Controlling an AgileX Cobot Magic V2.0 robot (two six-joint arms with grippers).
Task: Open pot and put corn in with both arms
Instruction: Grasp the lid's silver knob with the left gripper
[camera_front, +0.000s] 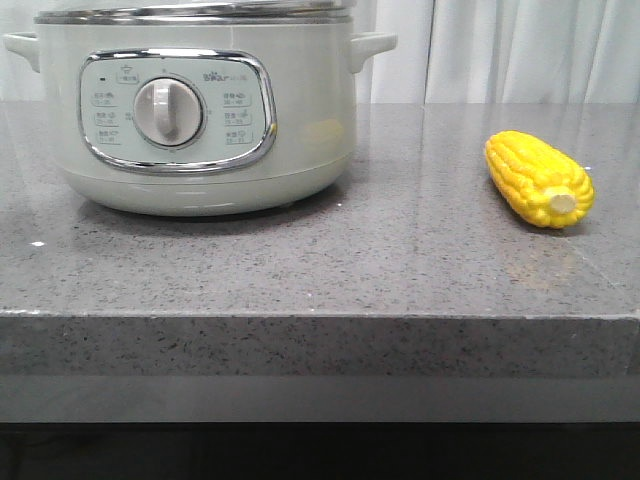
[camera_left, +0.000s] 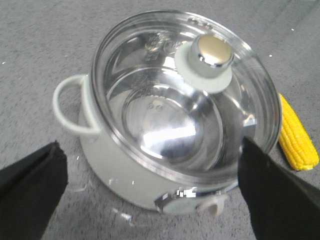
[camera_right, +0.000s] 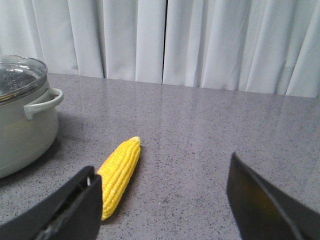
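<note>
Grey counter, white curtain behind

The counter (camera_front: 300, 270) is speckled grey stone with a glossy top that shows faint reflections; its thick front edge runs across the front view, dark below; the curtain (camera_right: 200, 40) hangs in soft vertical folds along the far edge, a faint seam between two panels.

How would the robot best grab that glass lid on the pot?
By the round knob standing up from the middle of the glass lid, coming down from above. The lid is flat, wide and smooth; the knob looks like its only graspable part. The open left gripper hangs above.
</note>
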